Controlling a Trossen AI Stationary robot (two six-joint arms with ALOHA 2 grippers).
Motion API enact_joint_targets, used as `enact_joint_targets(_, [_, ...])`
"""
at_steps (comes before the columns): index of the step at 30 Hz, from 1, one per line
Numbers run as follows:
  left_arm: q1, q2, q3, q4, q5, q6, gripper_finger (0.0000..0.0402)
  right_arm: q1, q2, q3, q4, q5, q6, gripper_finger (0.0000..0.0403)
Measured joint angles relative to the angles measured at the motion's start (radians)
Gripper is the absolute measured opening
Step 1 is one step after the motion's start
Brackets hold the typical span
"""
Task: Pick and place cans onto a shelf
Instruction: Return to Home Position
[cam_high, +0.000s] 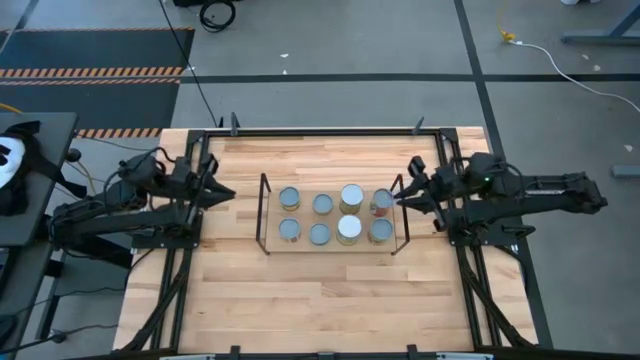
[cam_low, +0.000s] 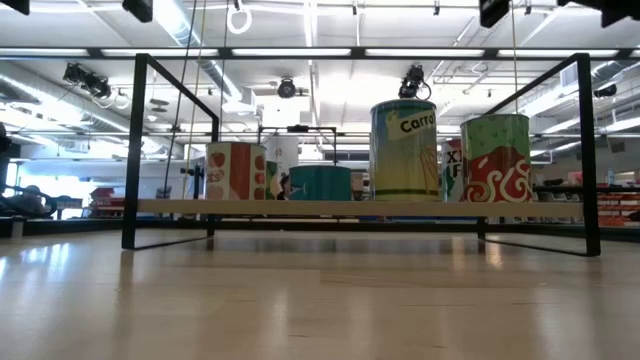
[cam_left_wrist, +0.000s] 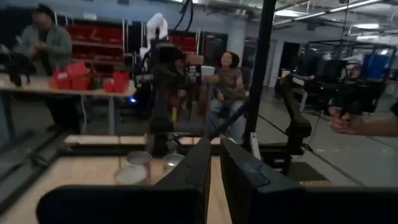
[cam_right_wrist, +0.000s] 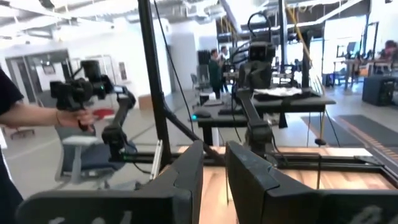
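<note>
Basically done: nearest the front edge the table (cam_high: 330, 300) is bare wood. Mid-table sits the shelf (cam_high: 264, 215) with all eight cans (cam_high: 349, 228) on its board (cam_low: 300, 207), upright, two rows of four (packed that way since the board is only four wide). Low view shows cans standing level between the wire end frames (cam_low: 135, 150).

No can lies loose on the table that I can see, so I judge the placing finished, with only parking the arms to do.

- **Left gripper** (cam_high: 228, 193) hangs off the shelf's left end, apart from the frame and pointing in at it. Its fingers (cam_left_wrist: 199, 177) are drawn almost together, thin slit only, nothing between them.
- **Right gripper** (cam_high: 402, 197) is tighter in, tip well above the right end frame and the end can (cam_high: 381, 203) of the back row. It doesn't touch the wire. Its fingers (cam_right_wrist: 249, 177) are likewise nearly together and empty.

Likely both sit there because cans go in from the ends. Backing the right one out at that height won't clip the frame or nudge that end can.

Beyond the table are a seated person (cam_left_wrist: 229, 87), a second person (cam_left_wrist: 46, 43) standing at a bench, and a hand (cam_right_wrist: 71, 115) holding a camera rig (cam_right_wrist: 81, 93).
</note>
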Motion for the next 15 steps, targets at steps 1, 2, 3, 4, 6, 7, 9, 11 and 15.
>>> enact_joint_targets(1, [0.000, -0.002, 0.000, 0.005, 0.000, 0.016, 0.0041, 0.000, -0.025, -0.014, 0.001, 0.001, 0.006, 0.0077])
enact_joint_targets(2, [0.000, -0.002, 0.000, 0.013, -0.003, 0.033, 0.0041, 0.000, -0.051, -0.029, 0.004, 0.006, 0.014, 0.0077])
enact_joint_targets(3, [0.001, -0.002, 0.000, 0.028, -0.004, 0.043, 0.0041, 0.000, -0.075, -0.046, 0.006, 0.008, 0.024, 0.0077])
enact_joint_targets(4, [0.002, -0.002, 0.000, 0.037, -0.009, 0.049, 0.0041, 0.000, -0.100, -0.065, 0.012, 0.008, 0.036, 0.0077])
enact_joint_targets(6, [0.001, -0.002, 0.000, 0.059, -0.013, 0.060, 0.0041, 0.000, -0.144, -0.109, 0.049, 0.008, 0.060, 0.0077])
enact_joint_targets(7, [0.000, -0.002, 0.000, 0.063, -0.013, 0.061, 0.0041, 0.000, -0.166, -0.131, 0.072, 0.009, 0.069, 0.0077])
enact_joint_targets(9, [0.000, -0.002, -0.007, 0.080, 0.003, 0.060, 0.0041, 0.000, -0.207, -0.179, 0.137, 0.010, 0.082, 0.0077])
enact_joint_targets(11, [0.000, -0.002, -0.040, 0.139, 0.022, 0.048, 0.0041, 0.000, -0.245, -0.221, 0.204, 0.024, 0.112, 0.0077])
enact_joint_targets(15, [0.001, -0.003, -0.176, 0.396, -0.025, 0.000, 0.0041, 0.001, -0.325, -0.291, 0.323, 0.061, 0.205, 0.0077])
